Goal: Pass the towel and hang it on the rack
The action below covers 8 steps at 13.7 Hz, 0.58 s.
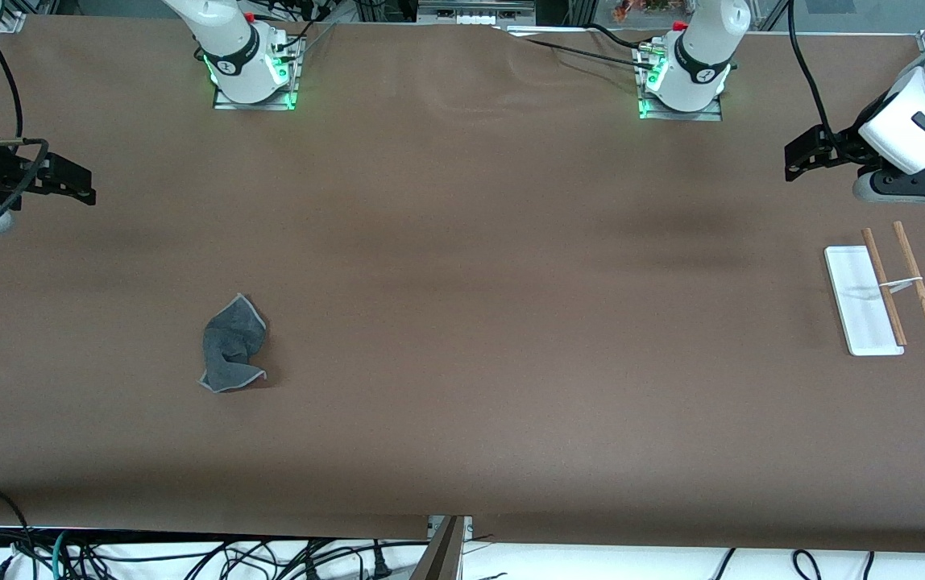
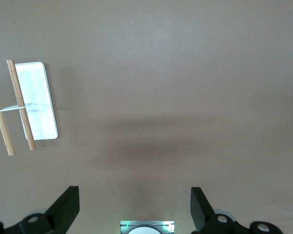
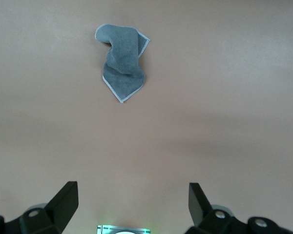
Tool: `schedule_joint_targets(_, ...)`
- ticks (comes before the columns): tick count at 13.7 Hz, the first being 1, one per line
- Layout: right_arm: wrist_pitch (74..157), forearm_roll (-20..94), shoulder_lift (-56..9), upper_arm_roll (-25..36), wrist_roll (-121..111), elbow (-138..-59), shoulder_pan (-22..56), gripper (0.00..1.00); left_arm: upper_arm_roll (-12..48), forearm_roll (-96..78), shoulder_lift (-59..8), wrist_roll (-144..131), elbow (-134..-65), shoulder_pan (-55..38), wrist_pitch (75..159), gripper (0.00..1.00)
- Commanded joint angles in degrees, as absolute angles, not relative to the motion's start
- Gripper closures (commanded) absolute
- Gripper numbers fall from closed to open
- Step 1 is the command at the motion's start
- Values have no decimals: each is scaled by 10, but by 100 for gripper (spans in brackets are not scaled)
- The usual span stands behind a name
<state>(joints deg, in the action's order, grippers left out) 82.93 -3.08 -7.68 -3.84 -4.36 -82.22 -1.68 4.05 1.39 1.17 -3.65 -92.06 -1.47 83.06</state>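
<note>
While both pincers are hanging spread and empty, left pincer (image 1: 802,155) upper right and right pincer (image 1: 80,184) upper left, nothing is being gripped. Towel (image 1: 232,345) is lying lower-left on the desk (image 1: 462,322), rack (image 1: 881,294) at right. Next, the right pincer should be dropping onto the towel.

A wide table (image 1: 462,266) is being covered from end to end by a plain brown sheet, which is being creased slightly along its edge farthest from the front camera. Soft, even light is being cast over it, and faint dark bands of shadow are being thrown across its middle. Black cables (image 1: 188,556) are being left tangled on a pale floor (image 1: 672,564) nearest the front camera.
</note>
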Motion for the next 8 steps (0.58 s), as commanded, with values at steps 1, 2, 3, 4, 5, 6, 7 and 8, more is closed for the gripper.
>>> schedule_joint_targets(1,852,-35,-97,-47,-41,-818,-22,0,45,27,12,-30,-910,-11,817,0)
schedule_joint_targets(2,861,-35,-109,-47,-41,-818,-20,0,45,27,12,-30,-910,-11,817,0)
schedule_joint_targets(3,875,-36,-116,-47,-41,-818,-18,0,45,27,12,-30,-910,-11,818,0)
schedule_joint_targets(4,888,-37,-135,-47,-41,-818,-11,0,45,27,12,-30,-910,-11,817,0)
schedule_joint_targets(5,897,-37,-147,-47,-41,-818,-10,0,45,27,13,-30,-910,-11,817,0)
schedule_joint_targets(6,917,-37,-155,-47,-41,-818,-9,0,46,27,12,-31,-910,-11,817,0)
schedule_joint_targets(7,945,-37,-169,-47,-41,-818,-8,0,46,27,12,-30,-910,-11,817,0)
schedule_joint_targets(8,976,-35,-186,-47,-36,-818,-2,0,46,27,12,-30,-910,-11,817,0)
